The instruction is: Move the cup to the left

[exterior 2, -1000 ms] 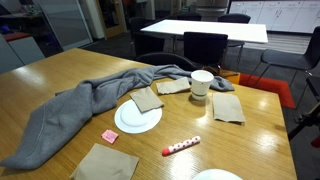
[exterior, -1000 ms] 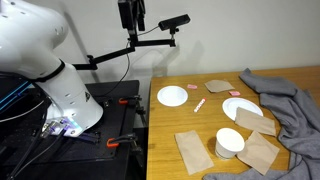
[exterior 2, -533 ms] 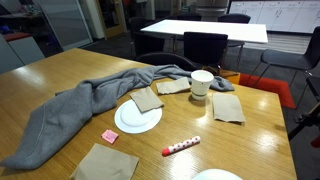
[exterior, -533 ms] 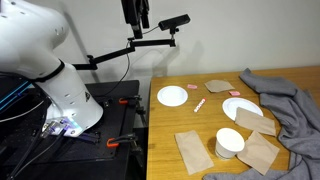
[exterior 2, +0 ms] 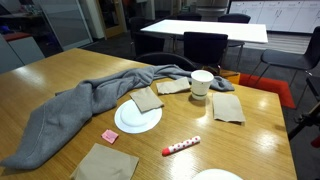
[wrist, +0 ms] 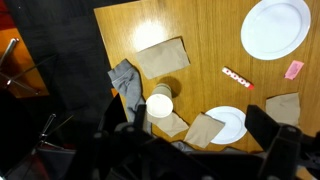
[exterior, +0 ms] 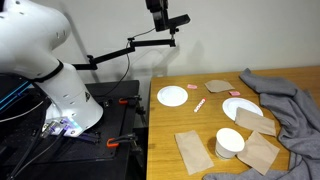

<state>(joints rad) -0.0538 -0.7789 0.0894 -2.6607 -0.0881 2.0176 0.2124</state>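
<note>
Cup (exterior: pixel 229 142) stood upright near the front edge of the wooden table (exterior: pixel 165 140), far below the gripper (exterior: pixel 158 7), which hung high above the table w/ nothing in it. In the wrist view its fingers (wrist: pixel 272 140) stood far apart, tho dark and blurred. A brown napkin (exterior: pixel 192 150) lay flat near the cup on one side. A second napkin (exterior: pixel 260 152) on the other side touched its base or ran under it, couldn't tell which.

Risks, as I judged them:
- The cup looked light and thin-walled, so a hard squeeze could crush it.
- An off-centre descent could catch the rim and tip it, and the long drop from that height gave plenty of room for misalignment.
- If dragged rather than lifted, it would prob. snag a napkin edge and topple, or shove the napkin along.

Further back, a plate (exterior: pixel 241 108) w/ a third napkin (exterior: pixel 254 120) on it sat near the cup, and a grey cloth (exterior: pixel 290 100) bunched beside that. A wide-spread finger could clip either on the way down. Beyond those lay a red-and-white stick (exterior: pixel 200 104), a pink scrap (exterior: pixel 194 88) and a far plate (exterior: pixel 172 96), all well apart from the cup, so low risk.

Writing: none legible. The cup was plain white w/ no logo, and the stick's markings were too small to read
</note>
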